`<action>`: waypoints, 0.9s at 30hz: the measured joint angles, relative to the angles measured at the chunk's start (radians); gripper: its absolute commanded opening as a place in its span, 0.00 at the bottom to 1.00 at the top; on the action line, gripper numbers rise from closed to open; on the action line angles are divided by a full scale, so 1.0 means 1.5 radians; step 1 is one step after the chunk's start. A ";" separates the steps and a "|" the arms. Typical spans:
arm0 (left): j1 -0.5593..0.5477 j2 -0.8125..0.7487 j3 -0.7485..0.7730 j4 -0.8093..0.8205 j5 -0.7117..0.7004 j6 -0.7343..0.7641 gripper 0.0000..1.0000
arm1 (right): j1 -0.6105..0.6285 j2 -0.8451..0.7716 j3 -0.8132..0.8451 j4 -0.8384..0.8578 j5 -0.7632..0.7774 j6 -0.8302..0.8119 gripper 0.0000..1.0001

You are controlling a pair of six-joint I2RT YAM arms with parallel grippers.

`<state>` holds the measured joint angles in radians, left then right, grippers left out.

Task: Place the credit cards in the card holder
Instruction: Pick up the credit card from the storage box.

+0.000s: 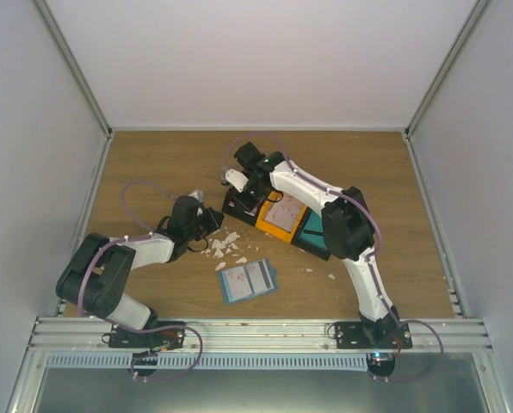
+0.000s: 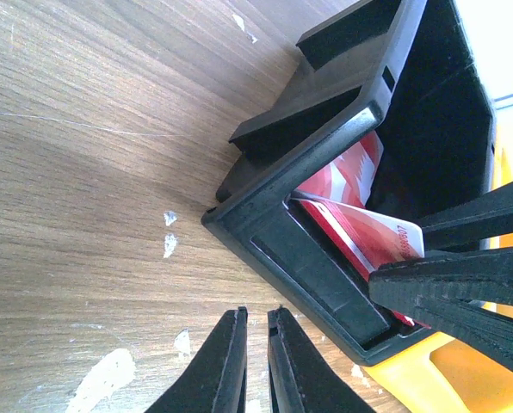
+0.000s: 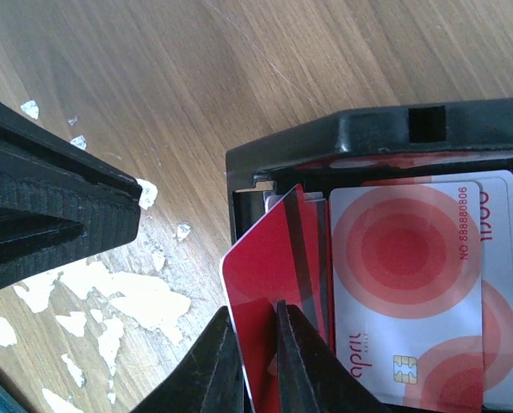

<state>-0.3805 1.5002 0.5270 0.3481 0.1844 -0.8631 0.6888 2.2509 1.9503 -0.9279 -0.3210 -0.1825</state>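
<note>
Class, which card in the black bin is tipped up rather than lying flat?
The red card, tilted up between the jaws of the right gripper; the white cards with red circles lie flat.

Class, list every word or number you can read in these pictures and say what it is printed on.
"NO 88888806": white credit card with red rings, in the black bin.
Logo word beside its chip: unreadable.
Digits on the red-and-white card, left wrist view: blurred.
Anything on the card holder: too small.

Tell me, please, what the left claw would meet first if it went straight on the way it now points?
Probably the black bin's outer wall, near its corner, though depth is unclear.
</note>
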 measured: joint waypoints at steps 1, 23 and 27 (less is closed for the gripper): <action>0.000 0.001 0.000 0.000 0.001 0.000 0.12 | 0.000 -0.001 -0.002 0.002 0.000 0.000 0.09; 0.001 -0.040 0.000 0.020 0.087 0.038 0.42 | -0.045 -0.135 -0.045 0.114 0.197 0.248 0.01; 0.001 -0.082 0.000 0.030 0.136 0.051 0.55 | -0.047 -0.239 -0.159 0.164 0.189 0.345 0.00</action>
<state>-0.3794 1.3773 0.5270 0.3923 0.3885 -0.7860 0.6178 1.8927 1.7115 -0.6827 -0.0368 0.3355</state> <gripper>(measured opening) 0.460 0.017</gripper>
